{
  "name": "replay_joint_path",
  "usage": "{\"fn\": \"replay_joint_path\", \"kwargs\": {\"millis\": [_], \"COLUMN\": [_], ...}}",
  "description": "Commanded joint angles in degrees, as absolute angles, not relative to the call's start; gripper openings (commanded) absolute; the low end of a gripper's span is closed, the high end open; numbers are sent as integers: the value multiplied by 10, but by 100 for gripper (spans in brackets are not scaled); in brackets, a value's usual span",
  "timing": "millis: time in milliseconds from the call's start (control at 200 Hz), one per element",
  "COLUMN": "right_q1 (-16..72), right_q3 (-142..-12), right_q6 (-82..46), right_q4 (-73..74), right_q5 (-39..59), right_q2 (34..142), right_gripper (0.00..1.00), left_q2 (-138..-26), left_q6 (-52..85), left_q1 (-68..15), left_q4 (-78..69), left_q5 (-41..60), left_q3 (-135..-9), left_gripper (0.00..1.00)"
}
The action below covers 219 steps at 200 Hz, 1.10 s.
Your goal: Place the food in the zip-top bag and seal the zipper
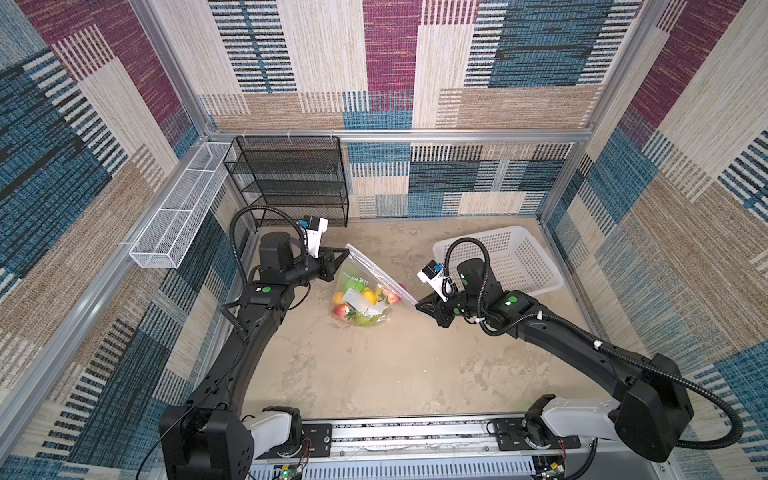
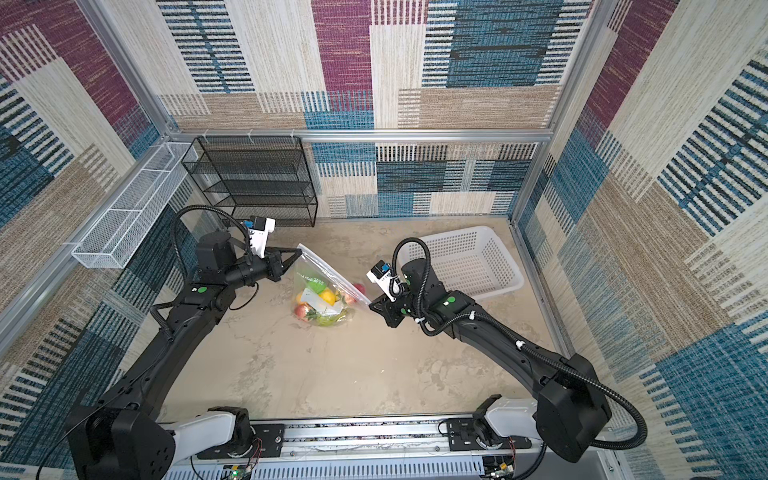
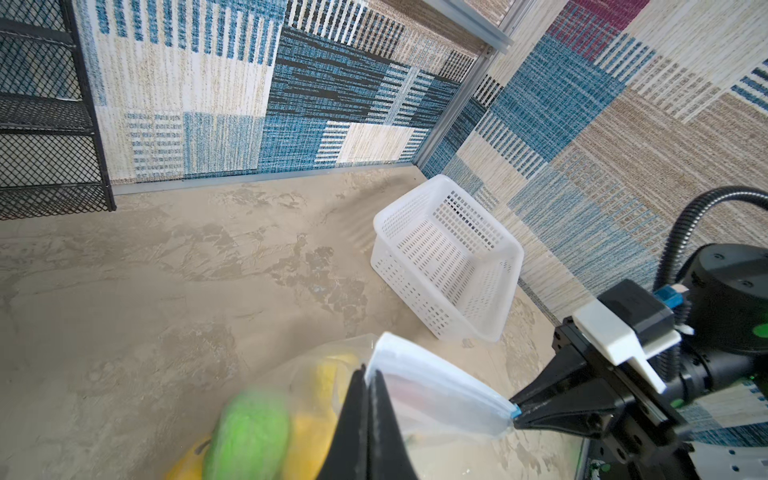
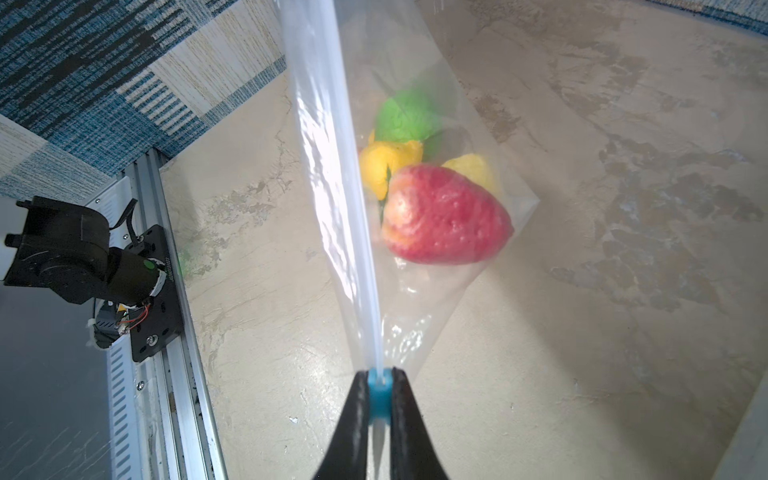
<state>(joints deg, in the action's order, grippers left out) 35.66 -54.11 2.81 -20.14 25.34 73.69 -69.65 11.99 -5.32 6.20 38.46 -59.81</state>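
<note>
The clear zip-top bag (image 1: pixel 357 278) (image 2: pixel 316 278) is held up off the table, stretched between both grippers. The food (image 1: pixel 360 305) (image 2: pixel 322 309) sits bunched in its low corner: a red strawberry (image 4: pixel 444 220) with yellow and green pieces. The zipper (image 1: pixel 382 274) (image 4: pixel 332 166) runs as a taut whitish line from one gripper to the other. My left gripper (image 1: pixel 347 250) (image 2: pixel 300 250) (image 3: pixel 368 372) is shut on the bag's mouth corner. My right gripper (image 1: pixel 417 305) (image 2: pixel 370 305) (image 4: pixel 380 374) is shut on the light-blue slider tab (image 4: pixel 380 392) (image 3: pixel 516 411) at the opposite end.
A white perforated basket (image 1: pixel 498 257) (image 2: pixel 461 262) (image 3: pixel 449 257) lies tilted at the back right, behind the right arm. A black mesh shelf (image 1: pixel 291 178) stands at the back left, with a white wire rack (image 1: pixel 178 216) on the left wall. The arms' rail (image 1: pixel 415 432) runs along the front edge.
</note>
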Motion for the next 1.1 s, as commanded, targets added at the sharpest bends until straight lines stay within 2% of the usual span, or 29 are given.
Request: {"fn": "replay_joint_path", "kwargs": {"millis": [0,471,606,636,731,836,932,1092], "right_q1": [357,356,356,356,356,356,356,357], "right_q3": [-537,-531,-545,-552,-577,-604,-620,-647], "right_q6": [20,19,17,14,-3,-13,-15,-15], "right_q4": [-247,-251,-233,-221,-172,-127,-106,-93], "right_q5": [241,234,245,252,267,247,209,235], "right_q2": [733,733,734,736,742,751,764,800], "right_gripper": [8,8,9,12,41,61,72,74], "left_q2": [-693,-693,-696,-698,-705,-708,-708,-712], "left_q6": [119,116,129,133,145,148,147,150], "left_q1": [-49,-49,-49,-49,-50,-51,-50,-51], "left_q4": [31,44,28,21,7,8,9,9], "left_q5": [337,303,324,327,366,367,366,370], "left_q3": [-602,-606,-602,-601,-599,-599,-599,-601], "left_gripper": [0,0,0,0,0,0,0,0]}}
